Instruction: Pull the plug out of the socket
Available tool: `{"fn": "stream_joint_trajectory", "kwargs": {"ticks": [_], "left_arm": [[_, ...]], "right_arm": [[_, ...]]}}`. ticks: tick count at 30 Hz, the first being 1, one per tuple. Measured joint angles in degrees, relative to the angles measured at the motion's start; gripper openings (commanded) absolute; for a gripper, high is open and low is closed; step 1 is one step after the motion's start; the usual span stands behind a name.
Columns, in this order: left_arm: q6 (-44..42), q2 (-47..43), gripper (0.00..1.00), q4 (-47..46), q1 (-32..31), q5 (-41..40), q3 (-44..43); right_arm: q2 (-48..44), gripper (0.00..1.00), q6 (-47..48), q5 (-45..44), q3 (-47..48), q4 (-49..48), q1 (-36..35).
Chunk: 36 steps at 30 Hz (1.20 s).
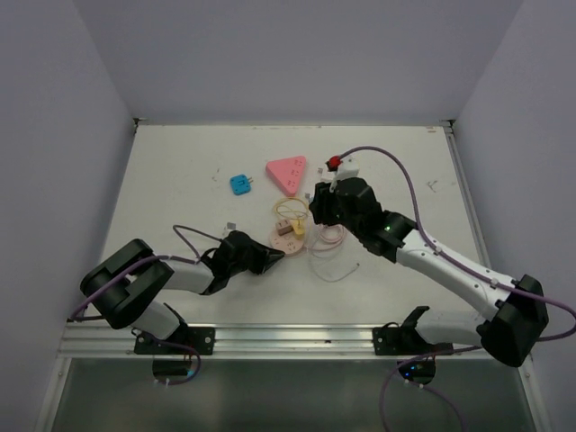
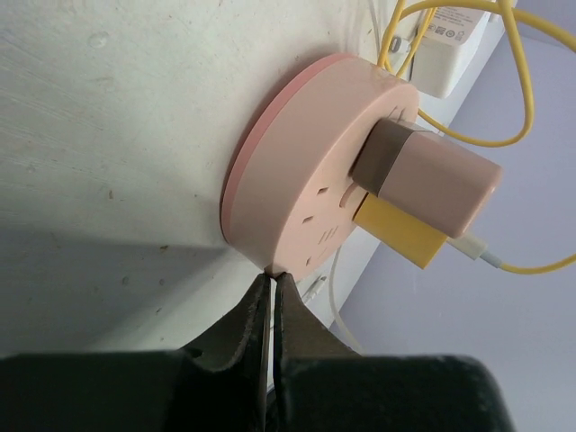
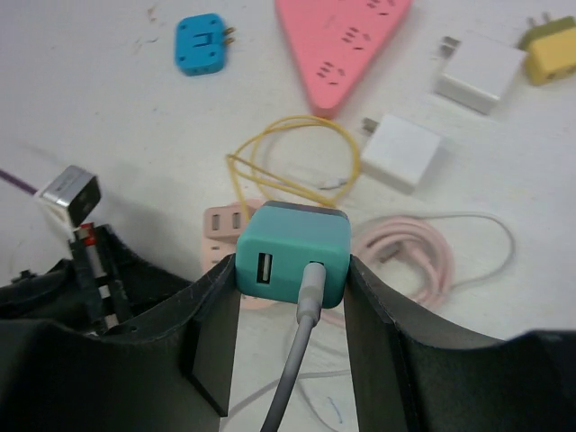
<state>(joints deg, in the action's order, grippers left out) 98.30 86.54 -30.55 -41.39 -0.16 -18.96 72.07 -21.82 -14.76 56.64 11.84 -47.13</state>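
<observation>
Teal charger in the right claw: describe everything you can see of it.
The teal charger is a rounded plastic cube with a dark grey band on its far edge. Its near face has an empty USB port and a second port holding a pale grey cable that runs toward the camera. The right claw clamps it, black fingers pressing both sides. It is held well above the round pink socket; its prongs are hidden, but it is not plugged in.

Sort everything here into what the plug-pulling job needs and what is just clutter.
Job: teal plug, clamped in the right gripper; round pink socket, with the left gripper at its rim.
Clutter: blue adapter, pink triangular power strip, white charger, second white charger, loose yellow adapter, coiled pink cable.
</observation>
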Motion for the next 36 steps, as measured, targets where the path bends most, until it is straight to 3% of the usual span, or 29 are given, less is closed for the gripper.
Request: {"fn": "stream_joint_trajectory", "kwargs": {"ticks": [7, 16, 19, 20, 22, 23, 26, 32, 36], "left_arm": [[-1.9, -0.7, 0.05, 1.9, 0.1, -0.1, -0.7], [-5.1, -1.9, 0.08, 5.9, 0.2, -0.5, -2.2], [-6.2, -2.6, 0.09, 7.4, 0.2, -0.9, -2.5], [-6.5, -3.0, 0.09, 7.9, 0.2, -1.2, -2.5], [-7.2, -3.6, 0.09, 8.9, 0.2, -1.7, -2.5], [-7.5, -3.9, 0.10, 9.3, 0.2, -2.0, -2.5], [-8.1, -4.4, 0.10, 10.1, 0.2, -2.4, -2.5], [-9.0, -4.6, 0.10, 10.4, 0.2, -2.5, -2.6], [-9.5, -4.6, 0.11, 10.5, 0.2, -2.5, -2.7]], "right_arm": [[-5.2, 0.00, -2.0, -4.2, -3.0, 9.0, 11.2], [7.0, 0.00, -3.7, 0.9, -3.8, 19.5, 23.9], [12.4, 0.17, -3.6, 3.8, -2.5, 22.5, 26.4], [13.9, 0.30, -3.5, 4.5, -1.9, 23.3, 27.2], [15.8, 0.41, -3.2, 6.2, -0.6, 24.8, 28.4], [16.1, 0.53, -3.1, 7.0, -0.1, 25.0, 28.8], [16.4, 0.75, -2.4, 8.3, 2.0, 26.6, 29.8], [16.4, 0.94, -0.6, 9.9, 5.3, 29.7, 29.9], [15.8, 0.96, 0.2, 10.5, 5.4, 31.8, 29.9]]}}
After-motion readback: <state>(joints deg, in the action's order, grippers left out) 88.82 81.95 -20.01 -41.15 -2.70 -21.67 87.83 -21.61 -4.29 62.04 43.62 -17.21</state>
